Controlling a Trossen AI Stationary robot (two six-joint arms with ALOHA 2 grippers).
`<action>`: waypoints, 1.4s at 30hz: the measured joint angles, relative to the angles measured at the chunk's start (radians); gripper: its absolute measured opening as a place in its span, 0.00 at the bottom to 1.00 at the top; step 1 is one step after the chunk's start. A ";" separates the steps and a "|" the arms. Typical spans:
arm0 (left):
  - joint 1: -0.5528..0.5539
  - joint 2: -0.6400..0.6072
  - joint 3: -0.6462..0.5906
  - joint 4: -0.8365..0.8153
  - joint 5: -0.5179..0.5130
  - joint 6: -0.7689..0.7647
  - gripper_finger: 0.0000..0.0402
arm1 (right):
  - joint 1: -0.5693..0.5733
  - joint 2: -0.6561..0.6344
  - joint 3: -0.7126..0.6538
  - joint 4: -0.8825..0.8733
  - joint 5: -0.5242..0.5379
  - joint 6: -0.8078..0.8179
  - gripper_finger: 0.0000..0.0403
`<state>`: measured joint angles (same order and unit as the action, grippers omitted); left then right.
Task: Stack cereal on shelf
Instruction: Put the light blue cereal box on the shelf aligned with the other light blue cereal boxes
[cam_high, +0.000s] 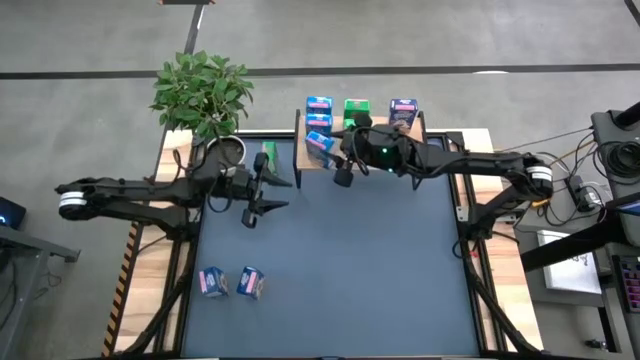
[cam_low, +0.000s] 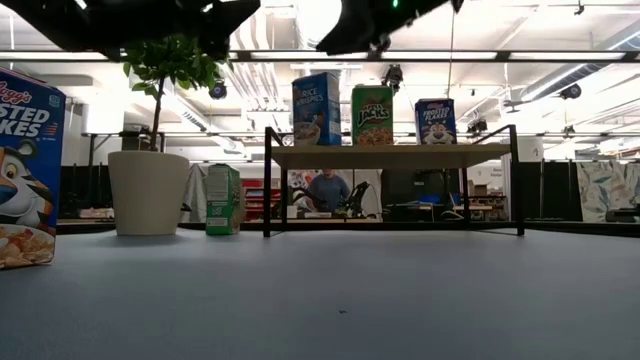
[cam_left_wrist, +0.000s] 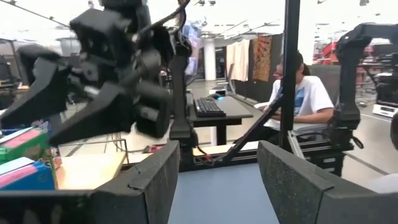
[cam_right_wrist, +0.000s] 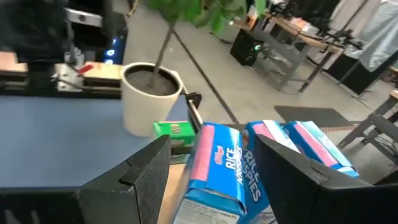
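Light-blue cereal box (cam_right_wrist: 221, 177) between the spread fingers of the right end effector (cam_right_wrist: 214, 180), unclamped.

Two dark, skinny arms, mostly matte black.

Left arm (cam_high: 150, 190) built from slim black links with a white-and-silver ring band at the elbow; same pale band on the right arm (cam_high: 470, 165) at its elbow, plus a little green light glowing on the wrist housing. Left hand (cam_high: 262, 190) ending in two thin pointed black prongs. Right hand (cam_right_wrist: 211, 180) made of two chunky, flat, wedge-like black fingers (cam_right_wrist: 140, 180) with a faintly grainy plastic finish. Blocky angular black housings behind the fingers, thin black cables looped along the joints. No stickers or readable markings anywhere.
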<state>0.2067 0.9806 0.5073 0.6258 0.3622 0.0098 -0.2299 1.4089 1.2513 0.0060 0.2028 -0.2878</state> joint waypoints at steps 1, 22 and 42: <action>-0.007 0.000 -0.008 0.011 -0.013 0.004 0.50 | 0.008 -0.004 0.024 -0.046 0.000 0.000 0.54; -0.014 0.000 -0.034 0.052 -0.050 0.007 0.50 | 0.019 0.103 0.251 -0.597 0.113 0.031 0.03; -0.014 0.000 -0.034 0.053 -0.050 0.013 0.50 | -0.022 0.131 0.250 -0.434 0.165 -0.183 0.03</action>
<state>0.1928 0.9806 0.4736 0.6785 0.3122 0.0233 -0.2524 1.5402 1.5013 -0.4277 0.3683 -0.4707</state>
